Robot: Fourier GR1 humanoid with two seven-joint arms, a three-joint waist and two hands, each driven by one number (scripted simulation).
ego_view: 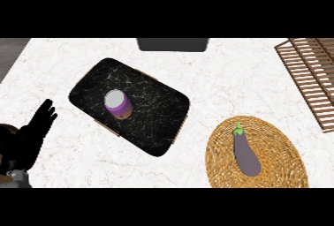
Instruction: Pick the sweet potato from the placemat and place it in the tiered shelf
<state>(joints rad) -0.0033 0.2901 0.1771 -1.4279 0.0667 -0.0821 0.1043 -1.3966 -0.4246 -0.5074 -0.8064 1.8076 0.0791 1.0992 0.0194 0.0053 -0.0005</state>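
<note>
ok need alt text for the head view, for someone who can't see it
A purple-and-orange can or jar with a pale lid stands on a black tray on a white marble counter. To its right a sweet potato lies on a round woven mat, and a wooden tiered shelf stands at far right. The left robot hand rests open at the left edge.

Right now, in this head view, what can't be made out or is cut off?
- Right hand: shows nowhere in the head view.
- Left hand: open at the left edge; its forearm is cut off there.
- Tiered shelf: cut by the right edge, so its tiers cannot be told.
- Dark object at the counter's far edge: cropped, unidentifiable.
</note>
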